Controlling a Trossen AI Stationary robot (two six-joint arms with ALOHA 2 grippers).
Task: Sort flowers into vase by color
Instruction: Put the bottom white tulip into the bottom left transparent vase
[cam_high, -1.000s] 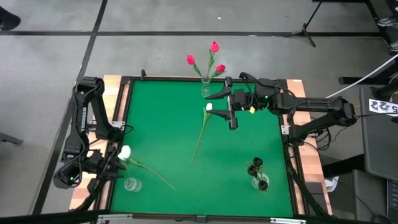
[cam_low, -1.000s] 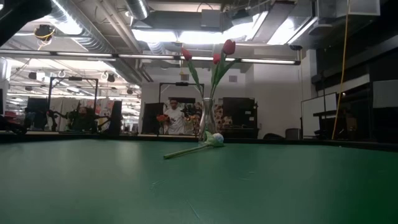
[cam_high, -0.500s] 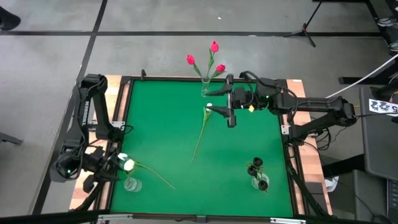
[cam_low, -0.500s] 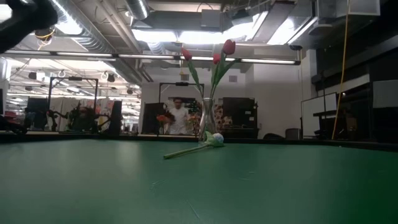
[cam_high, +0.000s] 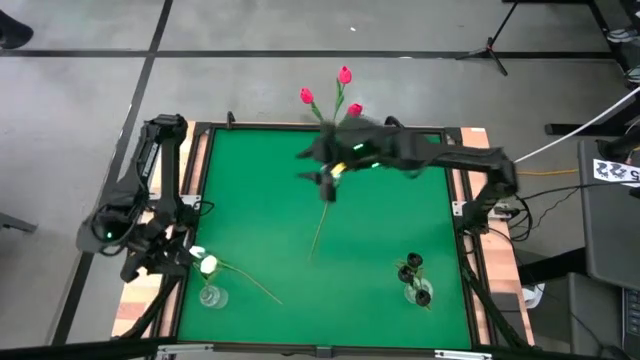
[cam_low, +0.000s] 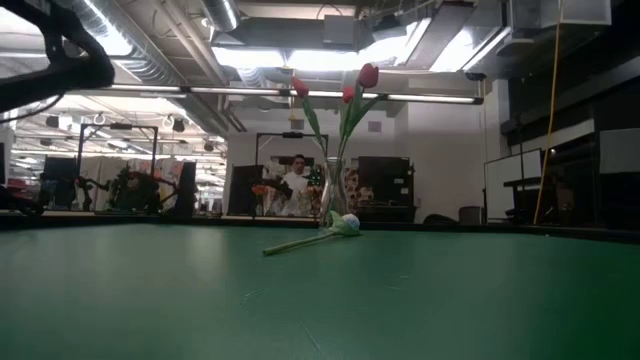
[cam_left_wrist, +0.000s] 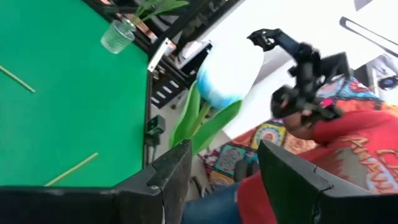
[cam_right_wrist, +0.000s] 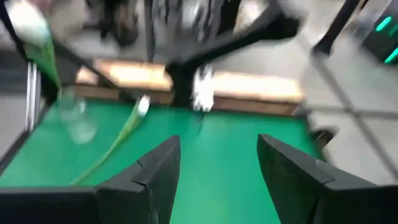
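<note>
The left end effector (cam_high: 165, 255), fingers apart and empty, backs away from a white tulip (cam_high: 207, 265) standing in the glass (cam_high: 209, 296) at the desk's (cam_high: 260, 200) near-left corner, while the right end effector (cam_high: 325, 180), fingers apart and empty, sweeps above the other white tulip (cam_high: 325, 205) lying mid-desk.

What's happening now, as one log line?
left tool: by white tulip, near small glass | right tool: open, over lying tulip | pink tulips: in vase
</note>
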